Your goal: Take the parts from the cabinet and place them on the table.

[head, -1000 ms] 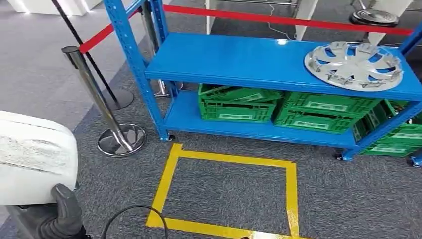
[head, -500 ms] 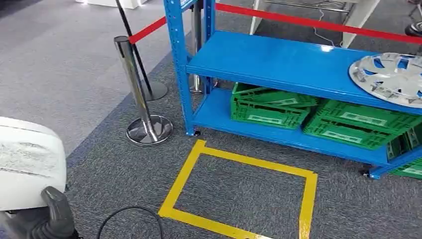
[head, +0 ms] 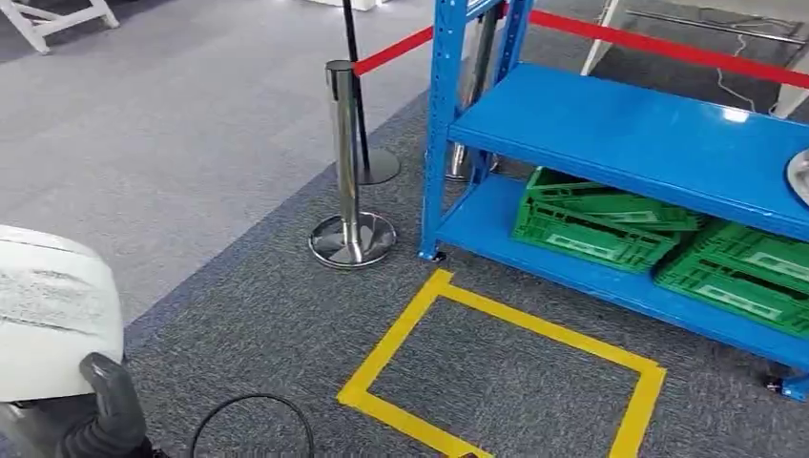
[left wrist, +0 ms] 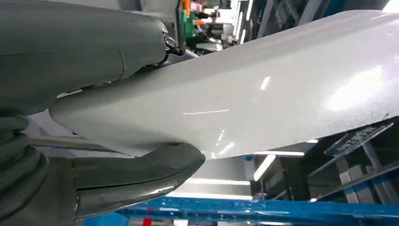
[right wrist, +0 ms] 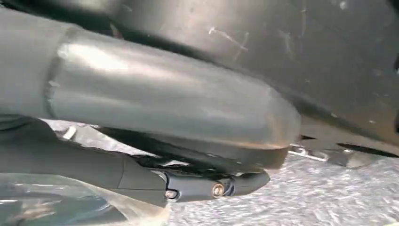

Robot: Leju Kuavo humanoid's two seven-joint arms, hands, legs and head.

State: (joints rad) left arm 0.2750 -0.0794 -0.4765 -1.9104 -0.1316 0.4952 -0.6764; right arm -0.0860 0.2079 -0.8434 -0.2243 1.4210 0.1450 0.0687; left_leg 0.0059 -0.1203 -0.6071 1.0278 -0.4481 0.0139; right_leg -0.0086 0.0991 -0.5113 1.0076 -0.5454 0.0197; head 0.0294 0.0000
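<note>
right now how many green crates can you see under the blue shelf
4: two stacked green crates on the lower shelf near the rack's post, two more stacked beside them toward the frame's right edge; more may lie out of frame.

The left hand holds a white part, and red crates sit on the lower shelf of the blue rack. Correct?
Not quite: the crates on the lower shelf of the blue rack are green, as the head view shows. The left hand does hold the white part.

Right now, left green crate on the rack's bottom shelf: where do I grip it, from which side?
Grip the left green crate by its front long rim, coming from the aisle. The blue rack's upper shelf covers it from above and a post flanks its left end. Probably needs both hands; the left hand holds the white part.
</note>
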